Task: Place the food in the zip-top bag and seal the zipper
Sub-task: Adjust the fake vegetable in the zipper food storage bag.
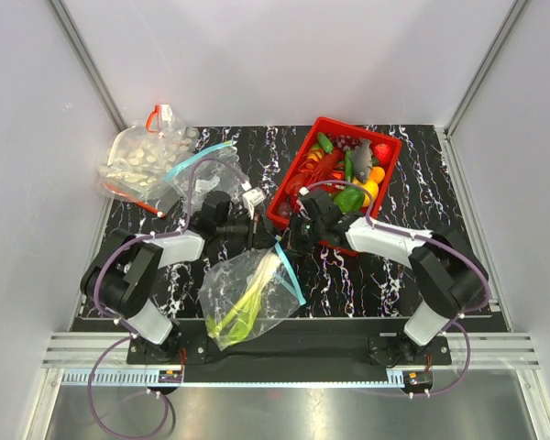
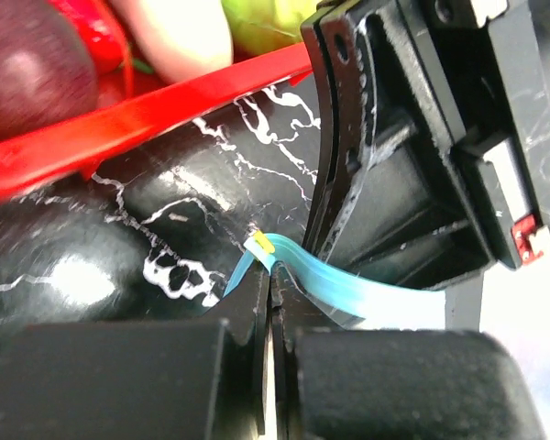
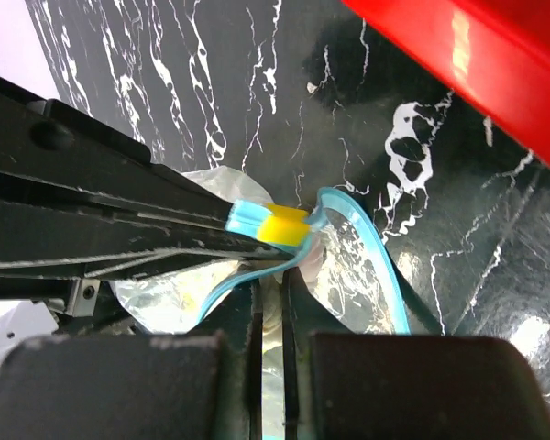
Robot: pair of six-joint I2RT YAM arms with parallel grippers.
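Note:
The clear zip-top bag (image 1: 247, 293) lies crumpled at the table's near middle with a leek (image 1: 241, 307) of yellow-green leaves inside. Its teal zipper (image 1: 291, 275) runs up to where both grippers meet. My left gripper (image 1: 268, 236) is shut on the zipper's end (image 2: 302, 270), beside a small yellow tab (image 2: 261, 243). My right gripper (image 1: 291, 240) faces it, shut on the bag's plastic (image 3: 348, 266) just under the zipper (image 3: 385, 266) and the yellow tab (image 3: 284, 226). The two grippers' tips almost touch.
A red basket (image 1: 293, 179) of toy produce and a grey fish (image 1: 360, 151) stands right behind the grippers. At the back left lie a bag with a red zipper (image 1: 137, 160) and another clear bag with a teal strip (image 1: 206, 170).

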